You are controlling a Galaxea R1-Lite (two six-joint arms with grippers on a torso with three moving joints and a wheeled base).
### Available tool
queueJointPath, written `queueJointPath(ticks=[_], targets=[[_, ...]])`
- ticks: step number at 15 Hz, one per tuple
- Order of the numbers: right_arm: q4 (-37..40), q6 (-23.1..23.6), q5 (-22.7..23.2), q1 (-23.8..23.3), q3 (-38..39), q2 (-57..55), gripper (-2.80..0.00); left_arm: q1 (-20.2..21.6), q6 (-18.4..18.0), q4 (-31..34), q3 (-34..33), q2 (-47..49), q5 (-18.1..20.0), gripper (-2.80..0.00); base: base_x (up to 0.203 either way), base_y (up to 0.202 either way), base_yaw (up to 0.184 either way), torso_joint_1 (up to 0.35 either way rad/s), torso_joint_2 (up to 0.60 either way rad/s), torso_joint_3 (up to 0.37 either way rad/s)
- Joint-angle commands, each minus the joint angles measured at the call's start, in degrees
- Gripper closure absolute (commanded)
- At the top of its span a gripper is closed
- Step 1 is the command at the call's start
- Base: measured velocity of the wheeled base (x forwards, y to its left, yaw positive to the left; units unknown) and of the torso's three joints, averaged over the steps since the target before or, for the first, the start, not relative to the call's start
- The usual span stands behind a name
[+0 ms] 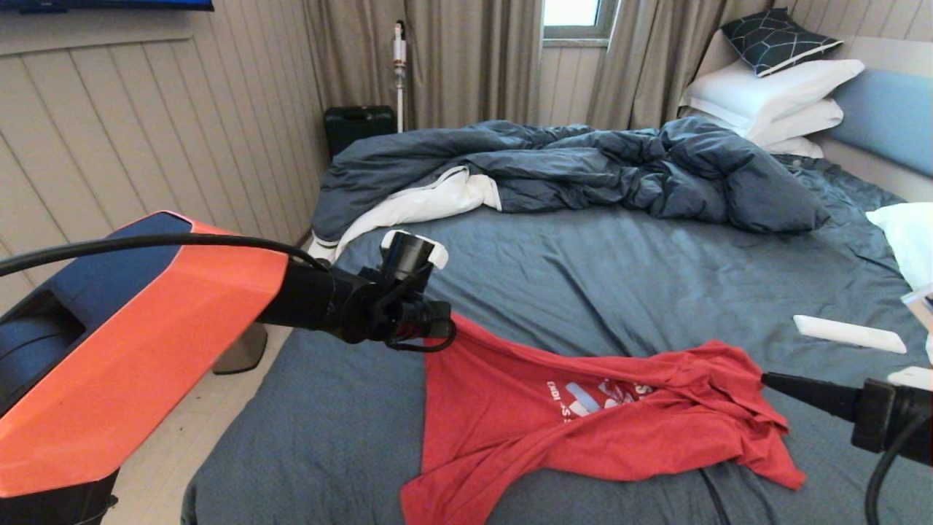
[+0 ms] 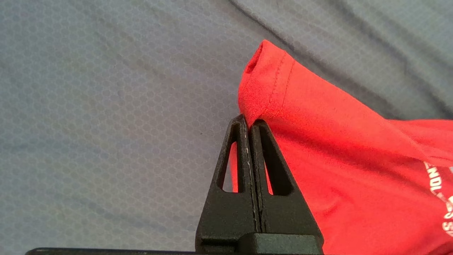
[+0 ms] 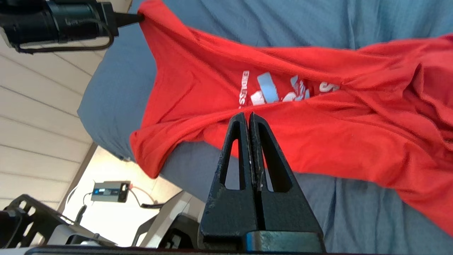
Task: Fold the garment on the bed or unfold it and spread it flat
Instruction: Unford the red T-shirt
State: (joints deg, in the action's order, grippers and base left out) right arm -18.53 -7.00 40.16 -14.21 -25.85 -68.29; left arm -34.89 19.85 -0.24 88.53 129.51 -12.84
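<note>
The red garment (image 1: 583, 430) lies rumpled on the near part of the bed (image 1: 583, 277), its white and light-blue print partly showing. My left gripper (image 1: 446, 329) is shut on a hemmed corner of it (image 2: 269, 88) and holds that corner up off the sheet, so the cloth stretches away from the tips (image 2: 249, 122). My right gripper (image 1: 765, 379) hovers by the bunched right end of the garment (image 3: 318, 134). Its fingers are shut (image 3: 246, 115) with no cloth between them. The left gripper (image 3: 138, 17) also shows in the right wrist view, pinching the corner.
A rumpled dark blue duvet (image 1: 619, 168) lies across the far half of the bed, with white pillows (image 1: 773, 91) at the headboard. A flat white bar (image 1: 849, 334) and another pillow (image 1: 907, 233) lie at the right. The bed's left edge drops to the floor (image 1: 189, 437).
</note>
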Motion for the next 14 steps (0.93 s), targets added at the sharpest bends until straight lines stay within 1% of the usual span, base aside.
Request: queueJointPath(ticks=[1,2,7,10,11,12,14], targets=[[-0.4,0.0,0.3,0.0,0.2,-0.1,0.00,0.0,-0.2,0.1,0.0,0.2,-0.2,0.00,0.000,0.000,0.000,0.000,0.00,0.000],[-0.5,0.0,0.3,0.0,0.2,-0.2,0.00,-0.1,-0.3,-0.1,0.0,0.1,-0.2,-2.80,0.000,0.000,0.000,0.000,0.00,0.000],[-0.5,-0.1,0.2,0.1,0.0,-0.2,0.00,0.5,0.0,0.7,-0.1,-2.9,-0.5,-2.80,0.000,0.000,0.000,0.000,0.00,0.000],[-0.5,-0.3,-0.3,-0.1,-1.0,-0.6,0.00,1.3,1.3,4.6,-0.2,-7.6,-0.8,-2.80,0.000,0.000,0.000,0.000,0.00,0.000],[-0.4,-0.3,-0.5,-0.5,-1.7,-1.0,0.00,1.9,2.5,7.1,-0.2,-9.2,-1.2,-2.80,0.000,0.000,0.000,0.000,0.00,0.000],[-0.2,-0.3,-0.8,-1.2,-2.6,-2.0,0.00,2.4,4.5,10.2,-0.5,-10.5,-1.6,-2.80,0.000,0.000,0.000,0.000,0.00,0.000],[0.3,-0.3,-2.1,-3.0,-5.3,-5.8,0.00,3.2,10.8,18.0,-2.0,-14.4,-1.5,-2.80,0.000,0.000,0.000,0.000,0.00,0.000]])
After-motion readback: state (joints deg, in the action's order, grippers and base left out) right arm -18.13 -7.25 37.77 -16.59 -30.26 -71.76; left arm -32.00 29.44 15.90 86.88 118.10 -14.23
